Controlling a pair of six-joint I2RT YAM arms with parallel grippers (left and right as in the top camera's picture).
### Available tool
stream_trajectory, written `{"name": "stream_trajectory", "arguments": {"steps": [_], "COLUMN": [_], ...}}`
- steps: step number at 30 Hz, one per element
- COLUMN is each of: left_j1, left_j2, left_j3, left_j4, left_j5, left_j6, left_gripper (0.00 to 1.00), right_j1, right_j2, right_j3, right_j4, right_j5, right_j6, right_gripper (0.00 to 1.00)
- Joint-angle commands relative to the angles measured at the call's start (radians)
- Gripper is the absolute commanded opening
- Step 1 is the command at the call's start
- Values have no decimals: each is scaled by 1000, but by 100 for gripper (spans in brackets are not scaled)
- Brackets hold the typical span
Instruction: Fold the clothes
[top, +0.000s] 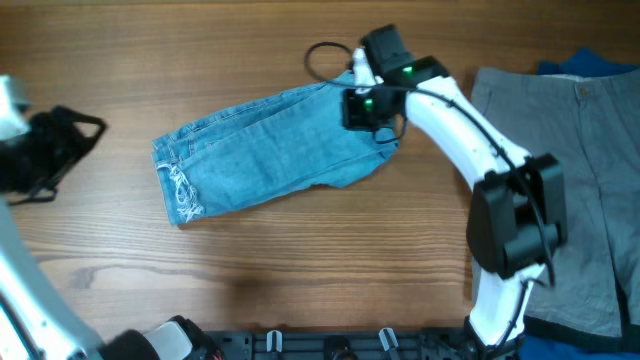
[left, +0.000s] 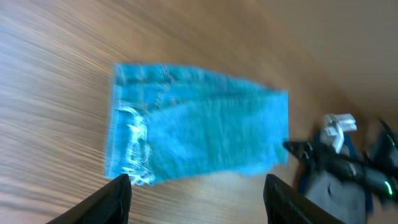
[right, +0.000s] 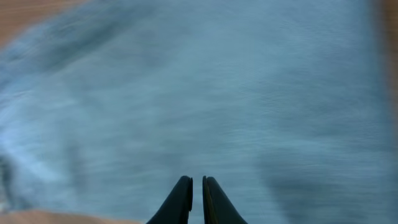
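The light blue jeans (top: 270, 145) lie folded into a compact, slanted bundle on the wooden table, frayed hems at the lower left. They also show in the left wrist view (left: 199, 130), and they fill the right wrist view (right: 217, 93). My right gripper (top: 372, 120) is over the bundle's right end. Its fingers (right: 196, 183) are shut just above the denim, and I see no cloth between them. My left gripper (top: 60, 150) is at the far left edge, away from the jeans. Its fingers (left: 198, 193) are wide open and empty.
Grey khaki trousers (top: 570, 180) lie spread at the right edge, with a dark blue garment (top: 590, 62) behind them. The right arm (top: 460, 130) reaches across from the front right. A black cable (top: 320, 55) loops above the jeans. The arm bases stand along the front edge.
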Motion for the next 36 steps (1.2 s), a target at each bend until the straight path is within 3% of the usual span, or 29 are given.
{"name": "stream_trajectory", "arguments": {"steps": [1,3,7,8,11,15,19,21,23,28,32,36], "left_j1": [-152,-242,-395,-432,-472,-460,-458,-454,-452,-452,-424,-337], "left_j2": [97,167,328,385,511,582,592,584,565,500,452,456], "left_j3": [-34,-50,-105,-132,-281,-433,-444,-404,-329,-80,-52,-94], "left_j4": [-2,3,51,73,219,457,521,474,379,89,51,55], "left_j5": [61,57,3,-19,-85,-98,-97,-96,-76,-65,-134,-190], "left_j6": [126,143,151,150,139,96,84,65,67,97,88,39], "left_gripper": [66,60,30,17,9,14,18,18,31,38,57,66], "right_j1": [-52,-65,-68,-80,-102,-30,87,157,221,273,272,260], "right_j2": [161,237,285,261,55,-118,-102,-48,35,266,299,298], "right_j3": [1,1,2,4,5,5,-13,-36,-57,-62,-61,-61], "right_j4": [-75,-131,-169,-179,-194,-149,-94,-56,-6,41,44,45], "right_j5": [-3,-38,-44,-43,-113,-202,-194,-194,-195,-373,-385,-385], "right_j6": [-31,-49,-60,-63,-250,-229,-143,-48,34,156,177,177], "right_gripper": [6,6,4,4,4,4,5,5,5,4,4,4]}}
